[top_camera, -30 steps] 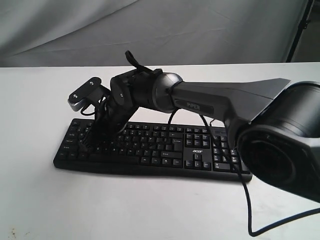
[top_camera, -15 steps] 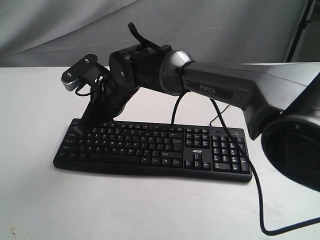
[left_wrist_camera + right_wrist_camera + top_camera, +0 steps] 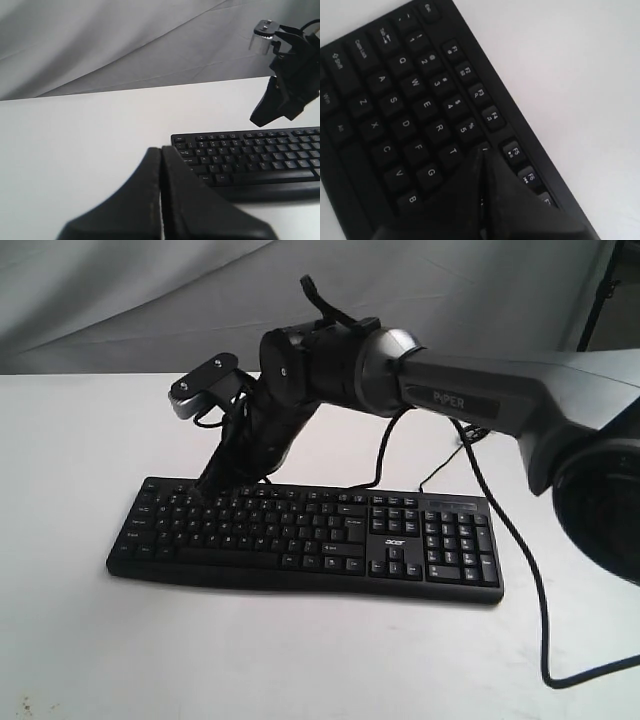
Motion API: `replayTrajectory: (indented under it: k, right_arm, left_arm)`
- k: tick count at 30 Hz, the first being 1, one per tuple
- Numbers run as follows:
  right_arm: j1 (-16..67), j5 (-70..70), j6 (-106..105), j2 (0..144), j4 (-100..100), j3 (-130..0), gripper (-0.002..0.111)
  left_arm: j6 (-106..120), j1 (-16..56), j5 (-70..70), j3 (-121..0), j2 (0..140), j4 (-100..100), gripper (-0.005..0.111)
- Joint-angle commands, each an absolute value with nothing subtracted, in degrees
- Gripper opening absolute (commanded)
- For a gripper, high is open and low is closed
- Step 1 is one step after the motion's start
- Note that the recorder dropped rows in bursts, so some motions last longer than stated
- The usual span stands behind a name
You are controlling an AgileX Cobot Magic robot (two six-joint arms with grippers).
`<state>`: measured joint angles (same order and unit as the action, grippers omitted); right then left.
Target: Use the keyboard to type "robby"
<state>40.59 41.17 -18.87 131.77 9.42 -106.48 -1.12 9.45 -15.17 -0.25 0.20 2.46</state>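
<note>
**Right arm reaches across the keyboard; both grippers closed on nothing**

The white table [image 3: 70,640] carries little besides the keyboard [image 3: 300,535]. A grey cloth backdrop [image 3: 140,300] hangs behind it. The right arm [image 3: 470,405] comes in from the right of the exterior view and crosses above the keyboard's far edge. It blocks the strip of table behind that edge. A small grey wrist camera [image 3: 200,390] juts from its wrist. A thick black cable [image 3: 535,600] drops from the arm, passes the keyboard's right end and loops over the table there.

The right gripper [image 3: 205,490] points down at the left half of the keyboard with its fingers pressed together, holding nothing. In the right wrist view its tip [image 3: 482,150] sits over the upper rows near the T key and covers the keys beneath it. Whether it actually touches a key is hard to judge; it may be just above them.

The left gripper [image 3: 161,150] is also closed and empty. It sits over bare table off the keyboard's left end, apart from it.

The keyboard lies flat near the middle of the table. Its long axis runs left to right across the exterior view, dipping slightly toward the right. The number pad is at the right end and the Esc corner at the left. The space-bar edge faces the camera, and the acer logo [image 3: 396,540] reads upright.
</note>
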Motion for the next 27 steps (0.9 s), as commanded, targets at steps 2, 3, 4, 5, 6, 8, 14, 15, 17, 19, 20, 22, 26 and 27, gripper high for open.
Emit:
replayTrajectory:
  k: [2,3,4,5,6,8,14,15,17,19,20,22,26,27]
  right_arm:
    - [39.68,34.2,-19.25,127.1,8.1,-98.21,0.0]
    - [39.26,32.99,-19.25,126.15,8.1,-96.38,0.0]
    - [38.7,31.96,-19.25,125.21,8.1,-94.67,0.0]
    - [38.1,30.91,-19.25,124.24,8.1,-92.95,0.0]
    - [37.62,30.03,-19.25,123.29,8.1,-91.3,0.0]
    - [36.84,29.0,-19.9,121.88,8.53,-88.62,0.0]
    - [36.5,26.29,-27.66,120.36,15.15,-83.78,0.0]
    - [36.5,26.17,-30.1,120.79,17.66,-83.78,0.0]
    - [36.5,25.9,-33.51,121.13,21.1,-83.78,0.0]
    - [36.5,25.91,-34.33,121.48,21.67,-83.78,0.0]
    - [36.5,25.91,-34.33,121.48,21.67,-83.78,0.0]
    - [36.5,26.16,-34.46,121.57,21.55,-83.78,0.0]
    - [36.5,26.16,-36.32,121.57,19.65,-83.78,0.0]
    - [36.5,26.32,-37.21,121.57,19.65,-83.78,0.0]
  left_arm:
    - [-1.28,9.82,-14.86,0.0,0.0,2.74,0.0]
    - [-1.28,9.82,-14.86,0.0,0.0,2.74,0.0]
    - [-1.28,9.82,-14.86,0.0,0.0,2.74,0.0]
    - [-1.28,9.82,-14.86,0.0,0.0,2.74,0.0]
    - [-1.28,9.82,-14.86,0.0,0.0,2.74,0.0]
    - [-1.28,9.82,-14.86,0.0,0.0,2.74,0.0]
    - [-1.28,9.82,-14.86,0.0,0.0,2.74,0.0]
    - [-1.28,9.82,-14.86,0.0,0.0,2.74,0.0]
    - [-1.28,9.82,-14.86,0.0,0.0,2.74,0.0]
    - [-1.28,9.82,-14.86,0.0,0.0,2.74,0.0]
    - [-1.28,9.82,-14.86,0.0,0.0,2.74,0.0]
    - [-1.28,9.82,-14.86,0.0,0.0,2.74,0.0]
    - [-1.28,9.82,-14.86,0.0,0.0,2.74,0.0]
    - [-1.28,9.82,-14.86,0.0,0.0,2.74,0.0]
